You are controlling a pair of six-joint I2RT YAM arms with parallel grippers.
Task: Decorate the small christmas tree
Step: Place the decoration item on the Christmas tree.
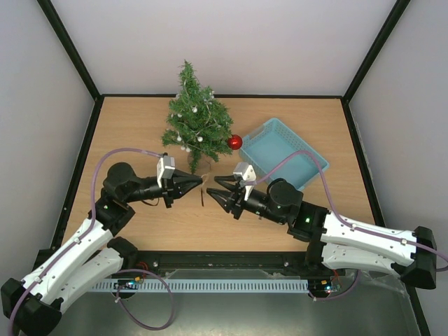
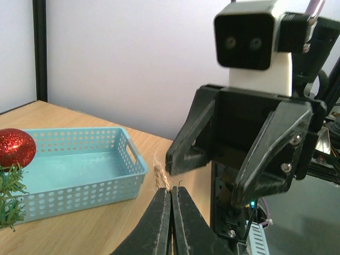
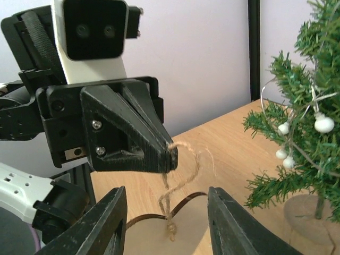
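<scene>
The small christmas tree [image 1: 192, 119] stands at the back centre, strung with white beads, with a red bauble [image 1: 234, 142] at its right side. My left gripper [image 1: 201, 180] is shut on the twine loop [image 2: 161, 175] of a pale wooden ornament [image 3: 159, 234], which hangs below its tips. My right gripper [image 1: 213, 189] faces it, open and empty. In the right wrist view its fingers [image 3: 106, 223] stand either side of the hanging ornament, not touching it. The tree [image 3: 303, 122] is close on the right there.
A light blue perforated basket [image 1: 287, 150] lies right of the tree, its inside bare; it also shows in the left wrist view [image 2: 79, 170]. The tree stands on a round wooden base [image 3: 311, 212]. Black frame posts and white walls bound the table.
</scene>
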